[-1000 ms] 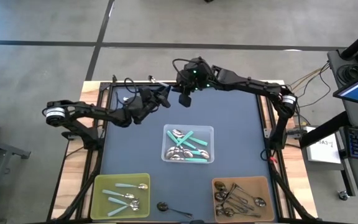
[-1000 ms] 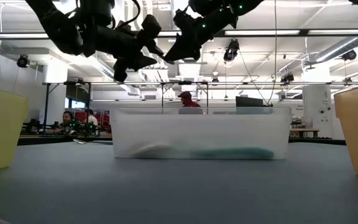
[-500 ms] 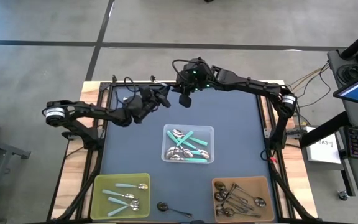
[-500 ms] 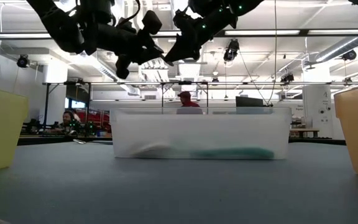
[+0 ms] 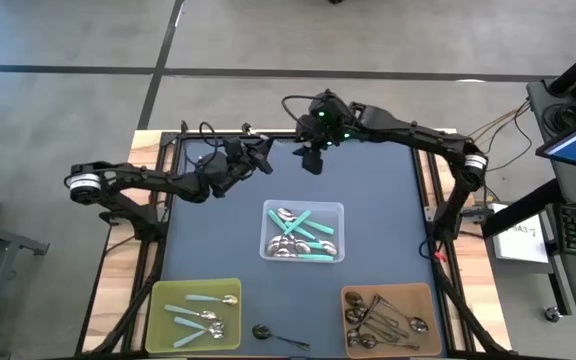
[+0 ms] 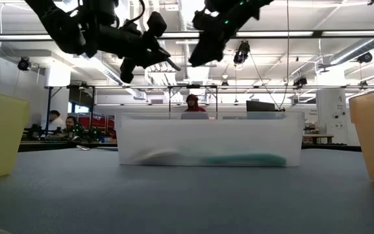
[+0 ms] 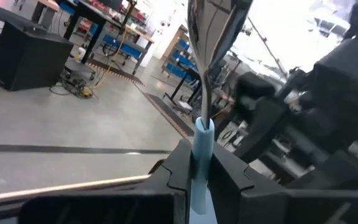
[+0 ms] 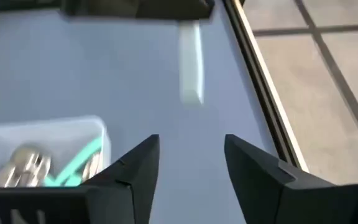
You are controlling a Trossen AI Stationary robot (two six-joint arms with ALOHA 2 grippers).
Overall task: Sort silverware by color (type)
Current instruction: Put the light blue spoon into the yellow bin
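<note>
- Between our left gripper's [image 7: 197, 163] closed fingers we hold a pale blue-handled spoon [image 7: 199, 106], its handle pinched and its long axis running across the fingertips, metal bowl off to the side towards the table's far edge.
- Just beyond that spoon's handle end hangs our right gripper [image 8: 188, 158], fingers spread wide with nothing between them; the pale handle [image 8: 191, 61] shows ahead of its open fingers, not between them.
- From above, the left gripper [image 5: 258, 158] and right gripper [image 5: 312, 160] sit near each other over the table's far edge, and only the left one has the spoon.
- We judge the yellow bin [image 5: 160, 300], which already holds pale-handled spoons, to be the target: it lies back on the left arm's own side, well apart from the hand.
- Nearer both hands is the clear bin [image 5: 340, 210] with the unsorted teal spoons [image 5: 308, 250].
</note>
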